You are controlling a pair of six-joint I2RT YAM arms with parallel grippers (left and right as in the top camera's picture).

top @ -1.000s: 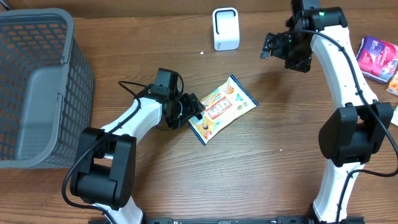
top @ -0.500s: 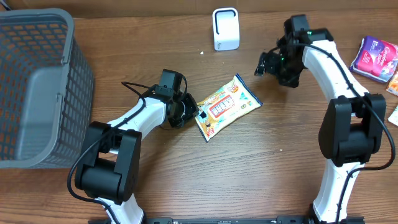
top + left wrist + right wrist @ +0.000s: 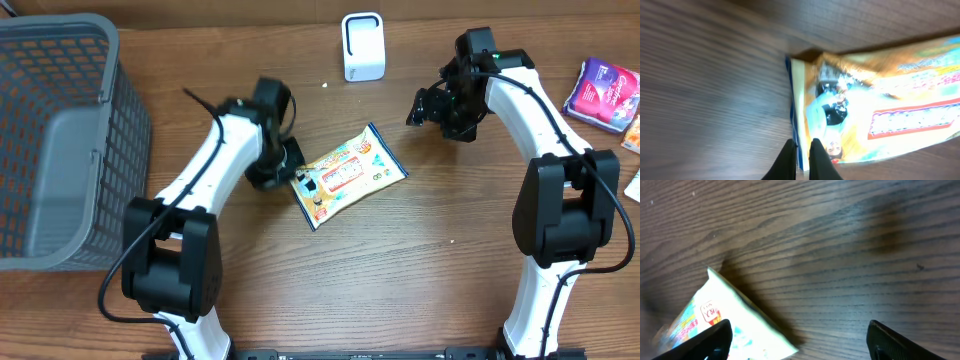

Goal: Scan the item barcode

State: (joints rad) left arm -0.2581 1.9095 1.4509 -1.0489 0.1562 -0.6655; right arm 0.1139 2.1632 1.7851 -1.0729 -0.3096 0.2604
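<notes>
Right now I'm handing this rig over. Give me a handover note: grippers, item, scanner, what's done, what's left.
The left gripper is shut on one edge of the yellow-and-orange printed snack packet.
The right gripper is open and empty, above the brown wooden table by the packet's far corner.
The white boxy scanner stands at the table's far edge, apart from the packet.
Done: packet gripped.
Left: carry it to the scanner and present the barcode. No barcode is in view yet, so the packet may need turning.
</notes>
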